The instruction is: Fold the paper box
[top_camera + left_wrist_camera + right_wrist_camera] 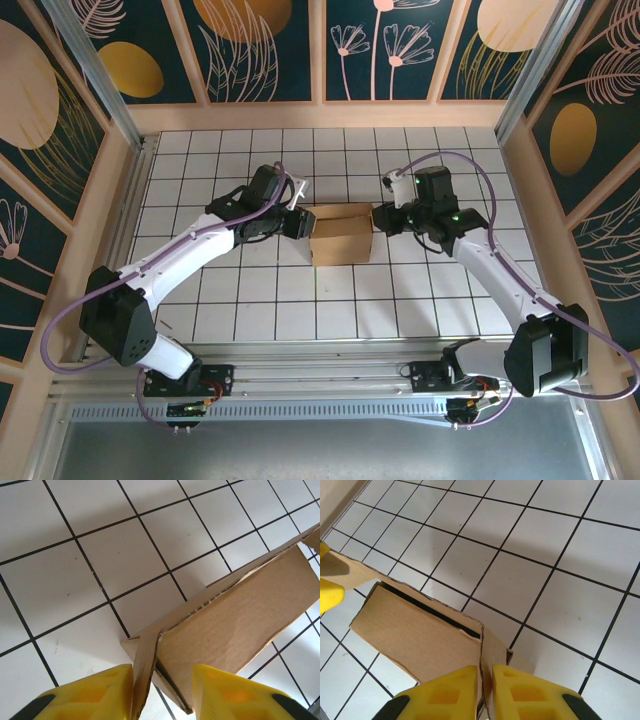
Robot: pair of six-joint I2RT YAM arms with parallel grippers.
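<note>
The paper box [340, 235] is plain brown cardboard, partly folded, on the white tiled table [250, 290] between my two arms. My left gripper [303, 222] is at its left end. In the left wrist view the yellow fingers [100, 695] straddle the box's [235, 620] end corner: a side flap lies against one finger and the panel's edge against the other, and this gripper [162, 672] is still closing on the box. My right gripper [378, 217] is at the right end. In the right wrist view this gripper [485, 670] pinches a thin upright wall of the box [415, 635].
Wooden walls with dark floral panels [265, 50] enclose the table on three sides. A metal rail [320, 375] runs along the near edge where the arm bases sit. The left gripper's yellow fingertip [327, 592] shows at the box's far end in the right wrist view.
</note>
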